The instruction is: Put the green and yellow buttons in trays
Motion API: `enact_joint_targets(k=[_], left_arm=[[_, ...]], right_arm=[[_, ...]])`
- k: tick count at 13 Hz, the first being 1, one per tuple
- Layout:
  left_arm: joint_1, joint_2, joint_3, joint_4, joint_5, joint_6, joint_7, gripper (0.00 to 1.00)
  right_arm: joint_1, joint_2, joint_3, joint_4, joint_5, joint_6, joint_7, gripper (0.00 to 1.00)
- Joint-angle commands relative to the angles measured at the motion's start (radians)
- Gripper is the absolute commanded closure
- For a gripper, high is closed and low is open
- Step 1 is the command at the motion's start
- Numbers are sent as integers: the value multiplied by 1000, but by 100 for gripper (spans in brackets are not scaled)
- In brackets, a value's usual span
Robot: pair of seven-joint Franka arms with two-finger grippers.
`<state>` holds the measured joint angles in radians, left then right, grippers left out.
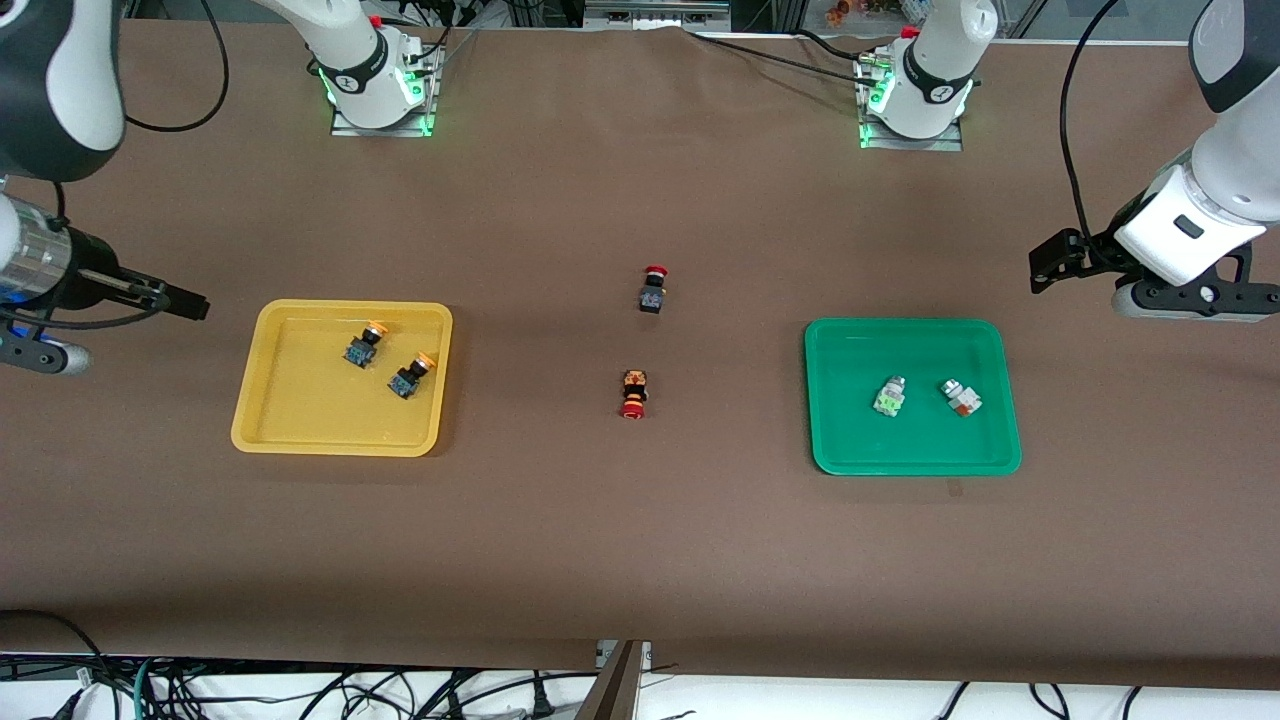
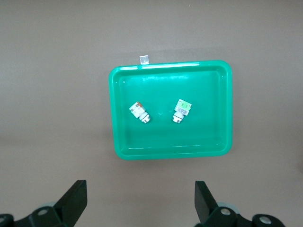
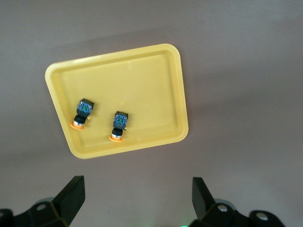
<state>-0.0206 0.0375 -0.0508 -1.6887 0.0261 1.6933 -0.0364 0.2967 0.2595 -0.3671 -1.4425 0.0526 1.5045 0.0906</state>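
The yellow tray [image 1: 300, 405] holds two dark-bodied buttons with orange-yellow caps [image 1: 365, 343] [image 1: 412, 373]. They also show in the right wrist view [image 3: 81, 113] [image 3: 118, 125], in the tray [image 3: 142, 80]. The green tray [image 1: 900, 445] holds two pale buttons, one green-faced [image 1: 889, 396] and one orange-red-faced [image 1: 961, 397]. In the left wrist view they lie [image 2: 181, 110] [image 2: 139, 112] in the tray [image 2: 208, 137]. My left gripper [image 1: 1045, 262] [image 2: 141, 201] is open and empty, up over bare table beside the green tray. My right gripper [image 1: 185, 298] [image 3: 138, 198] is open and empty, over bare table beside the yellow tray.
Two dark-bodied buttons with red caps lie on the brown table between the trays, one [image 1: 653, 290] farther from the front camera than the other [image 1: 633, 392]. A small white scrap [image 2: 144, 59] lies at the green tray's edge. Both arm bases stand along the table's back edge.
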Motion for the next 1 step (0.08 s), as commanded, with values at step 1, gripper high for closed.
enact_joint_targets(k=[1], left_arm=[[-16,16,2,35,17,-17,-11,0]], right_arm=[[-161,-66,175,-94,-3,8,-133,0]])
